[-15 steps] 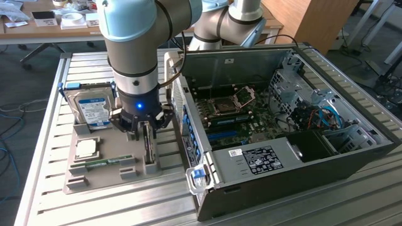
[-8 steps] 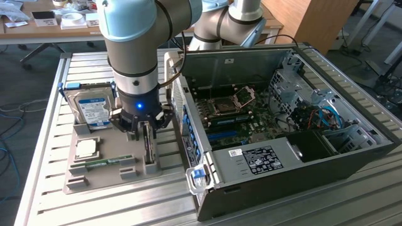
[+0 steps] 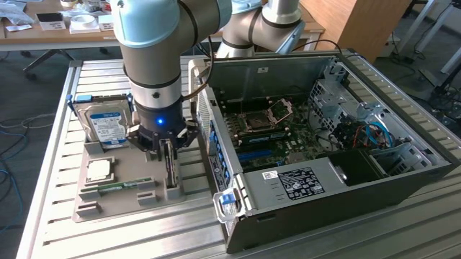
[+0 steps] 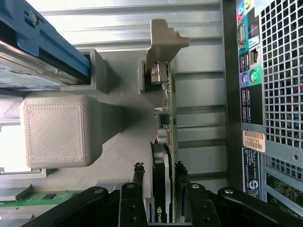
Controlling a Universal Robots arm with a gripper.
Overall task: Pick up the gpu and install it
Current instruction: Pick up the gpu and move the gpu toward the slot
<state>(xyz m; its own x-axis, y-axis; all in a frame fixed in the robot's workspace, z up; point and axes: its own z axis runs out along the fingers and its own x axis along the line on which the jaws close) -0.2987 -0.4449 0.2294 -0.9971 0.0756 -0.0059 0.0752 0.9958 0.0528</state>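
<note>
Exterior view: the robot arm [image 3: 155, 54] reaches straight down at the left centre of the frame, over a grey parts tray [image 3: 115, 205] lying on the slatted metal tabletop [image 3: 144, 240]. The claw [image 3: 167, 155] is low over the right side of the tray, down around the graphics card [image 3: 171, 171]. The card stands on edge in its slot there, a thin dark board running toward the lower edge of the frame.

At the upper left of the tray a hard drive [image 3: 107, 125] with a blue label stands upright in its holder, just beside the claw. Below it a square processor chip [image 3: 99, 170] lies flat. Nearer the lower edge, a slim green memory stick [image 3: 119, 186] lies in its groove. The open computer case [image 3: 338, 156] takes up the right half of the frame. It lies with its side panel off and the motherboard showing, and its rear panel sits close beside the tray.

From the wrist view the card is seen edge-on, seated in the tray, with its pale metal bracket at the far end. The claw's two fingers [image 4: 183, 189] stand apart, one on each side of the card's dark cooler. A narrow gap shows between one finger and the card. The other finger sits right against it, though I cannot tell whether it actually touches. The card is not clamped and rests in its slot.
</note>
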